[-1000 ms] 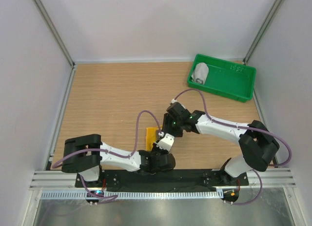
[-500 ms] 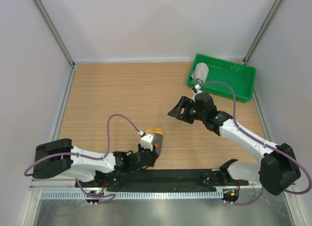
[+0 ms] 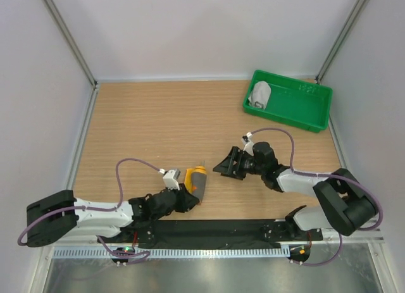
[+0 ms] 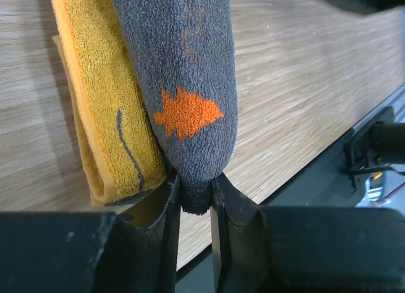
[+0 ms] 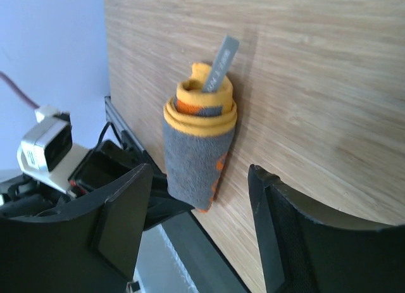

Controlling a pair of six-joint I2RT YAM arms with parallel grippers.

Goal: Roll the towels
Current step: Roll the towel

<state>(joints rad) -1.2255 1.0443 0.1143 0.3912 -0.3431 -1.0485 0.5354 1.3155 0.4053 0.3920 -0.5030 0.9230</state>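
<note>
My left hand (image 3: 188,193) is pinched nearly shut on one end of the orange towel (image 3: 197,179), jaws narrow with the grey backing squeezed between them. The towel is rolled up, its label poking out of the free end. It sits near the near edge of the bench (image 3: 145,128), a little left of centre. I cannot tell whether it rests on the wood or hangs just above it.

My right hand (image 3: 226,166) stands wide open and holds nothing. It faces the roll from the right, close by but apart from it.

The grey towel (image 3: 261,93) lies rolled in the left end of the tray (image 3: 304,109), far right.

I judge the rolling done and the putting away in hand. Next I must take this roll over to the tray, gripping around the whole roll so the outer flap cannot spring loose.
</note>
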